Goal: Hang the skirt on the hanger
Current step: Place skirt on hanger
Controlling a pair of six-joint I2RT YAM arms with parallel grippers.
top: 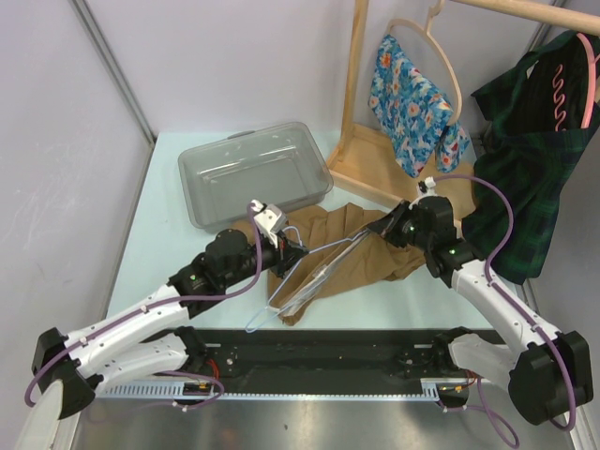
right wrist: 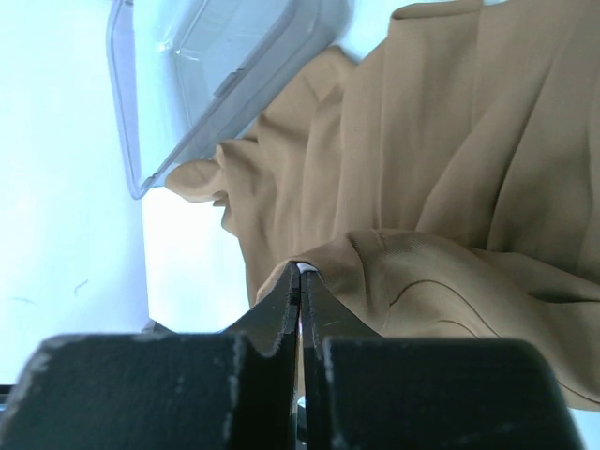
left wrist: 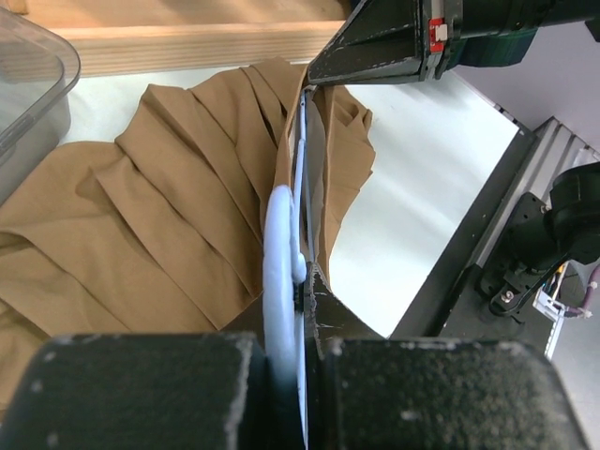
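Mounting in progress: left gripper [top: 298, 251] jaws clamp the hanger [top: 319, 272], right gripper [top: 392, 225] jaws pinch shut, apparently on the skirt [top: 361, 255] edge; next, feed waistband onto hanger.

Skirt [top: 352, 225]: tan cloth, matt, soft folds. Hanger [left wrist: 279, 244]: pale plastic, glossy, smooth. Bin [top: 253, 173]: clear grey plastic, shiny. Rack [top: 351, 84]: light bare wood, smooth. Left fingers [left wrist: 141, 394]: black, matt, grainy. Table [top: 164, 216]: pale, smooth, slight sheen. Floral cloth [top: 408, 103] and plaid cloth [top: 525, 178]: matt.
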